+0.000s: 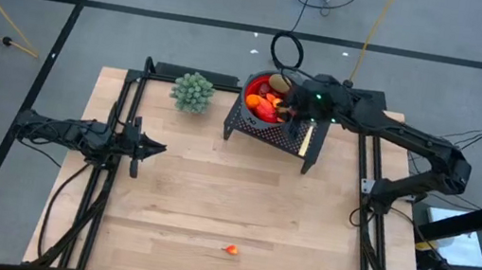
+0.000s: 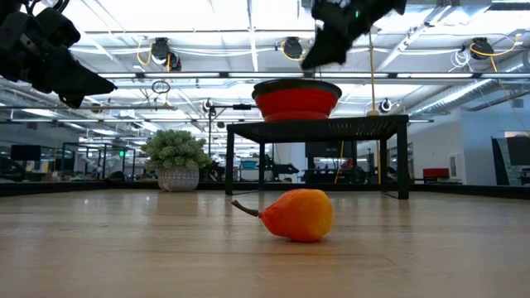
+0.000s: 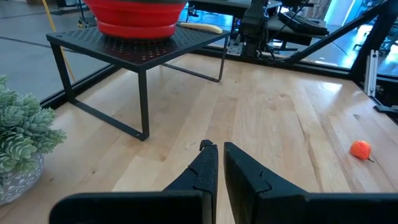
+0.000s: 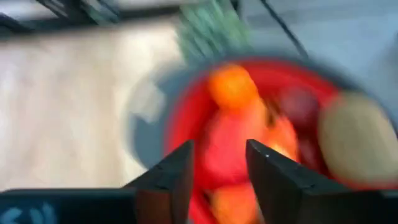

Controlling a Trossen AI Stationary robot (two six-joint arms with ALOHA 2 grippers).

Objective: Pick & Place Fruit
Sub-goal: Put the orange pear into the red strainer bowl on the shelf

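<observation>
One orange-red, pear-shaped fruit (image 1: pixel 231 248) lies on its side on the table near the near edge, showing large in the low view (image 2: pixel 294 215) and small in the left wrist view (image 3: pixel 360 149). A red bowl (image 1: pixel 255 86) stands on a black mesh stand (image 1: pixel 294 135) and holds several fruits. They include an orange piece (image 4: pixel 233 87), a dark red ball (image 4: pixel 298 102) and a brownish-green oval (image 4: pixel 357 134). My right gripper (image 4: pixel 217 158) hovers open just above the bowl (image 2: pixel 296 99). My left gripper (image 3: pixel 219 158) is shut, raised over the table's left side (image 1: pixel 153 149).
A pale green knobbly plant in a pot (image 1: pixel 193 91) stands left of the stand, near the far edge. A yellow banana (image 3: pixel 199 27) lies on the stand beside the bowl. Bare wooden table spreads between the stand and the lone fruit. Black frame rails run along the left and right sides.
</observation>
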